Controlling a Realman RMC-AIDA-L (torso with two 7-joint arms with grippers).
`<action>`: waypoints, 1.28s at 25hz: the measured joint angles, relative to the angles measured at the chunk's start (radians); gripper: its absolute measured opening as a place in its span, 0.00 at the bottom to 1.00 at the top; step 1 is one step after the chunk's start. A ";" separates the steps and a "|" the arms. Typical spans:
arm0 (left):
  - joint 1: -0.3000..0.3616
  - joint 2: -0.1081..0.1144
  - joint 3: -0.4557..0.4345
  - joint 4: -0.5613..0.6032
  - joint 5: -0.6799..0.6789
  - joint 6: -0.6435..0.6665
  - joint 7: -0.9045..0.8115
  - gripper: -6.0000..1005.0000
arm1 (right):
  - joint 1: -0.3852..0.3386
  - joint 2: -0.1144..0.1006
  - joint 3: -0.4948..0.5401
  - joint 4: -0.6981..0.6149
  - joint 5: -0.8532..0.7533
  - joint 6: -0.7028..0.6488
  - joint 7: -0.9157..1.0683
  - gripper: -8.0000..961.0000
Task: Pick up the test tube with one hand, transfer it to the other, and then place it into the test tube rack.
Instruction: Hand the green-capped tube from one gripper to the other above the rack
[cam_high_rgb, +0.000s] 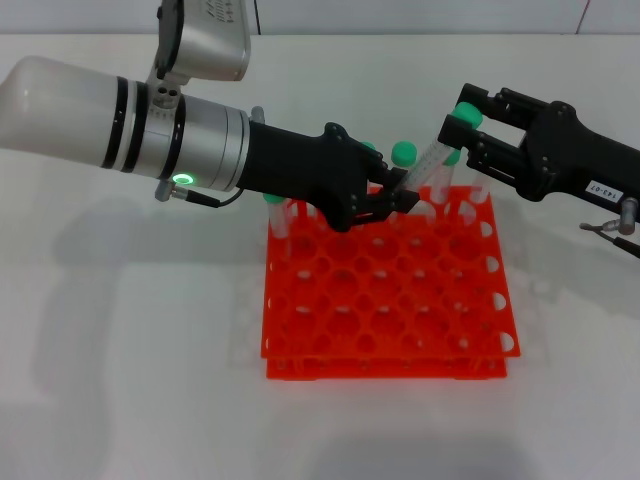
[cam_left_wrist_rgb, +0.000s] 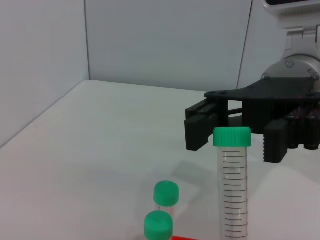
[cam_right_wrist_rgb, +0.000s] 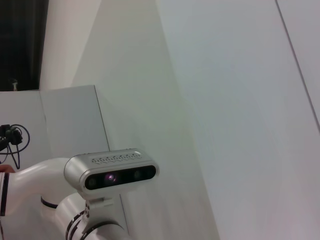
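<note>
Worktop (cam_high_rgb: 120, 400): white, plain, fills the head view. Pale wall panels behind it in the left wrist view.

Left arm (cam_high_rgb: 110, 110): thick white-silver, black bands, green ring lit. It enters from 10 o'clock and reaches toward centre, over the far edge of the rack.

Rack (cam_high_rgb: 385, 300): orange-red, two tiers, grid of round holes, sits at centre of the head view. Most holes open. Far row holds spare tubes (cam_left_wrist_rgb: 161, 212) with green caps, standing upright; two caps show in the left wrist view.

Right arm: black body with a small white label, comes in from 3 o'clock, above the rack's far right corner.

Left end effector (cam_high_rgb: 398, 200): black, fingers closed narrow on the lower end of the tube, just above the rack's far row.

Right end effector (cam_high_rgb: 462, 125): fingers spread wide, one on either side of the tube's capped end. In the left wrist view a gap shows between pads (cam_left_wrist_rgb: 276, 143) and cap; not gripping.

Tube (cam_high_rgb: 425, 165): clear, graduated, green cap. Tilted, cap end up toward 2 o'clock, lower end in the left end effector. Held clear of the rack, not in any hole.

Right wrist view: only wall, the left arm's wrist camera and white body parts.
</note>
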 joint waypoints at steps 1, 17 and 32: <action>0.000 0.000 0.000 0.000 -0.001 0.000 0.000 0.20 | 0.000 0.000 0.000 0.000 0.000 0.001 0.000 0.58; 0.000 0.000 0.002 -0.005 -0.007 -0.001 0.002 0.20 | 0.001 0.000 0.007 0.000 0.000 0.003 -0.001 0.45; -0.006 -0.001 0.004 -0.008 -0.024 -0.003 -0.020 0.19 | 0.001 -0.001 0.002 -0.001 0.002 0.012 0.001 0.28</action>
